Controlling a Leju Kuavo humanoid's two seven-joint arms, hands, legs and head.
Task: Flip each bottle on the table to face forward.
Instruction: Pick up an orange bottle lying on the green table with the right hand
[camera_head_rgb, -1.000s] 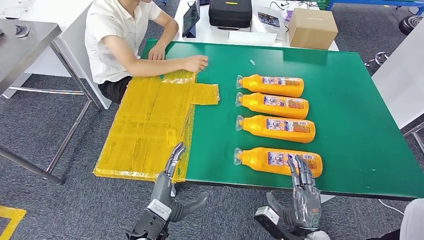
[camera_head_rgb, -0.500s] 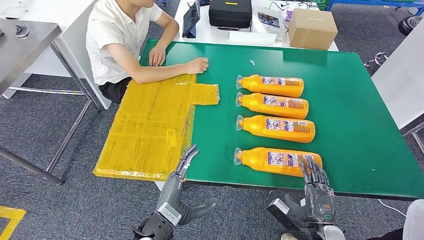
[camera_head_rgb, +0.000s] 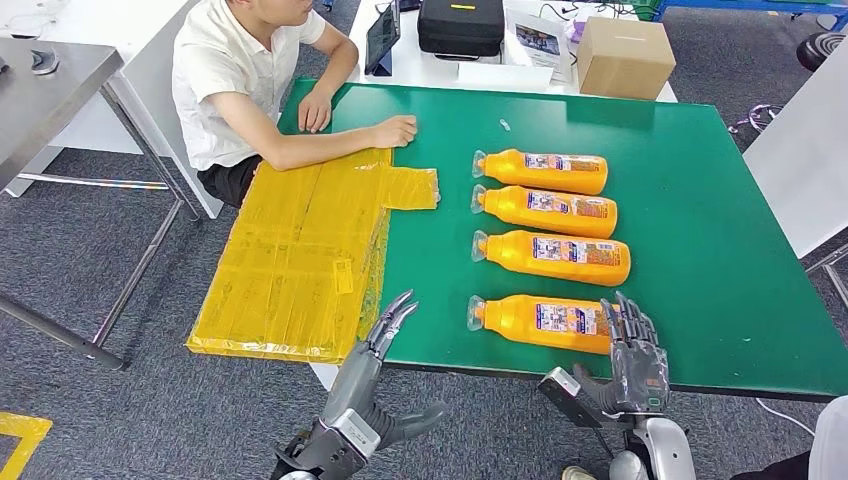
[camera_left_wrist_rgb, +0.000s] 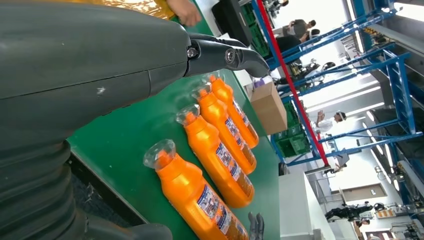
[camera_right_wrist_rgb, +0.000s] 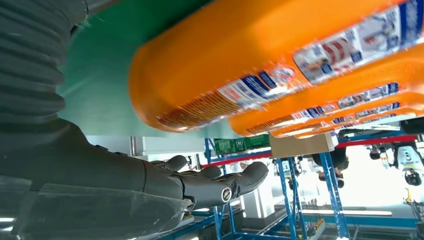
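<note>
1. Bottles: four orange plastic bottles with clear caps and printed labels lay on their sides in a column on the green table, caps pointing toward its left edge, labels upward.
2. The nearest orange bottle lay just inside the table's near edge; the second bottle, third bottle and farthest bottle sat behind it, close together.
3. The right hand had come down over the last second at the near edge, and its spread fingers now overlapped the base end of the nearest bottle. It held nothing; whether it touched the bottle could not be told.
4. The left hand had climbed and shifted right, fingers apart and empty, reaching the near edge beside the flattened yellow taped cardboard sheet, well short of the bottle's cap.
5. Judged from this, both hands were closing on the nearest bottle for the first flip; no bottle had shifted.
6. A person in a white shirt sat at the far left corner, one hand resting on the cardboard.
</note>
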